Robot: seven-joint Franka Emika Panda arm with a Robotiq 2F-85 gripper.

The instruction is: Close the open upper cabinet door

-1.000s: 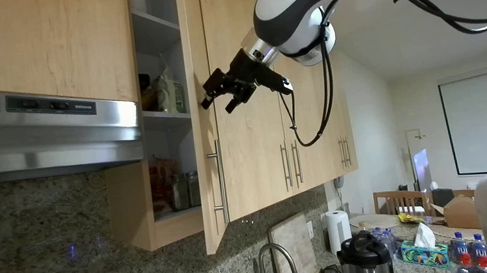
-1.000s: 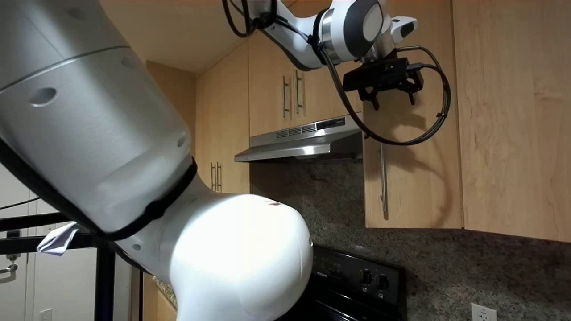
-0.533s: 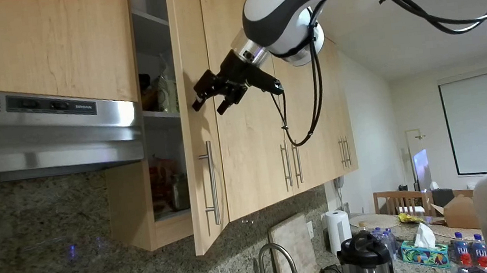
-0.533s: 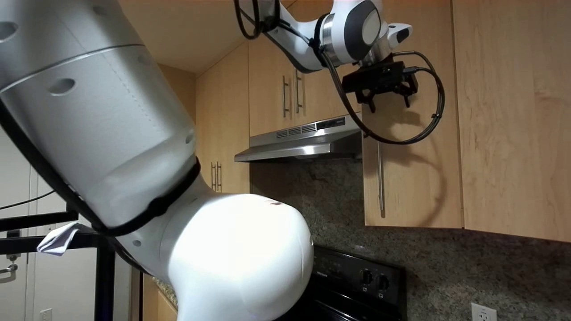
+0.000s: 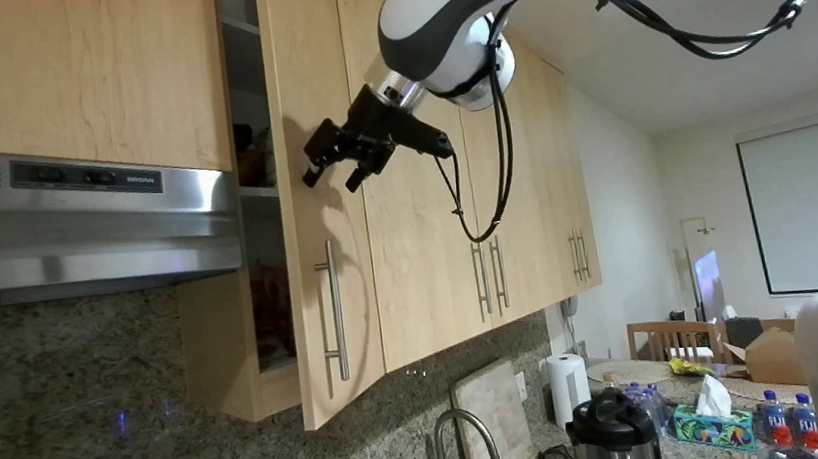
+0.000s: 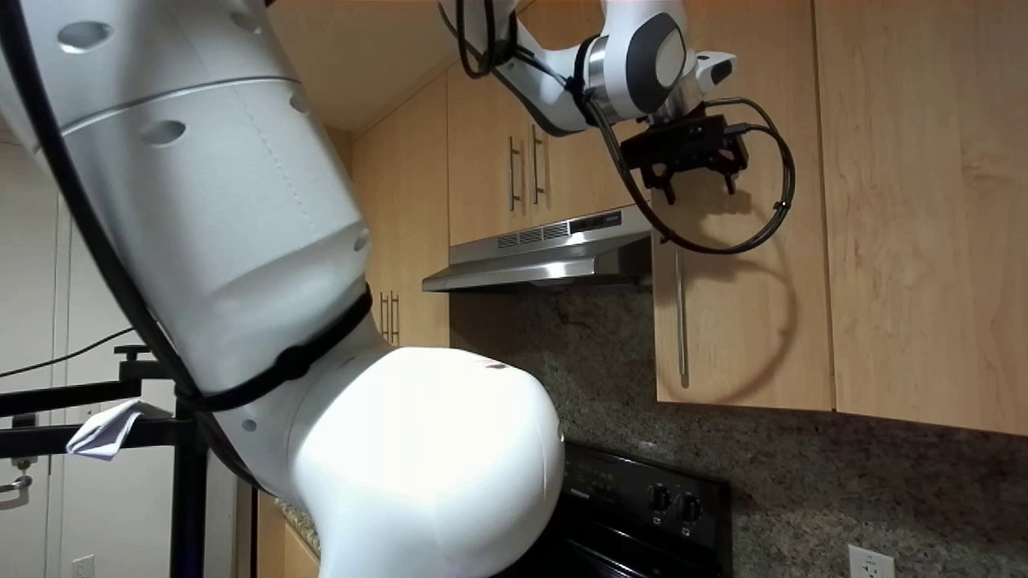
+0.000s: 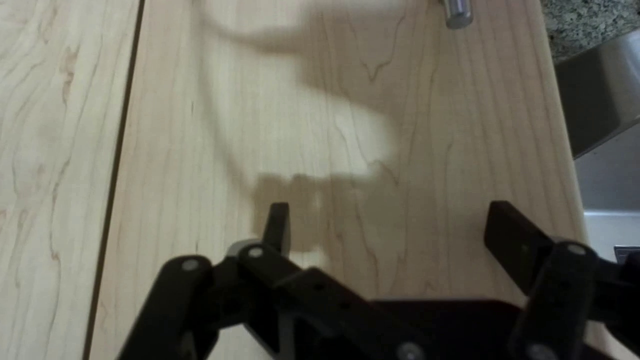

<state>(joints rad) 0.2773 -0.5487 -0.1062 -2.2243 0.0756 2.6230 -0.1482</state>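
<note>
Swung closer to its cabinet than a second ago, the maple upper cabinet door stands ajar just right of the Broan range hood. Also right of that hood, the end effector faces the door, fingers spread; touching or not, I can't tell.

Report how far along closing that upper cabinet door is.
Done: the upper cabinet door has swung closer to shut over the last second.
In hand: the open tool faces the door's outer side, apparently pushing, though contact isn't clear.
Left: a shelf still shows past the door's free edge in an exterior view, so it must swing fully shut.
</note>
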